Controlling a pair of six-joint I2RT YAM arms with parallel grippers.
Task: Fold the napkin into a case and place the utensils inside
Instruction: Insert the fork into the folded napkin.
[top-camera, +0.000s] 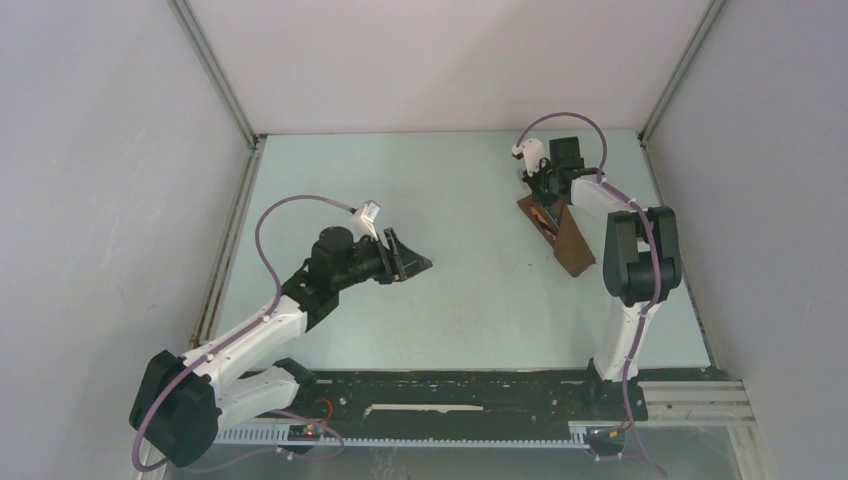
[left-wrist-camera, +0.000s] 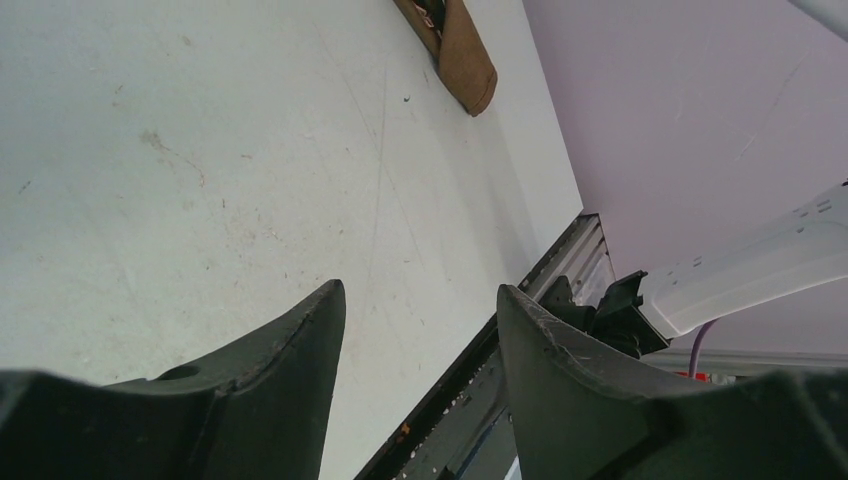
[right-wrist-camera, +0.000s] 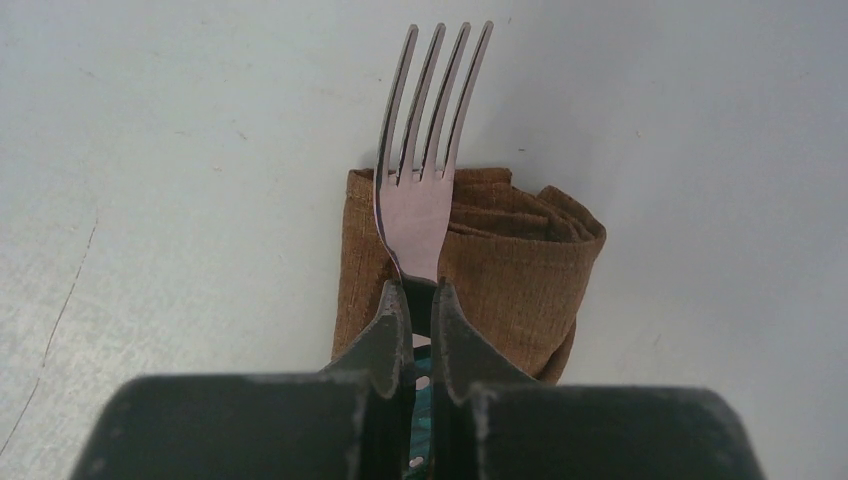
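Pale table (top-camera: 450, 300) carries the narrow brown cloth case (right-wrist-camera: 510, 270) directly under the right tool (right-wrist-camera: 420, 295), clenched on a silvery metal fork (right-wrist-camera: 420, 190) aligned with the case's length, tines past its far edge; the released left tool (left-wrist-camera: 420, 290) stands well apart.

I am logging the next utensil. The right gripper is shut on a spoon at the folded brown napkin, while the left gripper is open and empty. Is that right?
Not quite. The right gripper is shut on a fork, not a spoon; the right wrist view shows its four tines. The rest holds: it is at the folded brown napkin, and the left gripper is open and empty.
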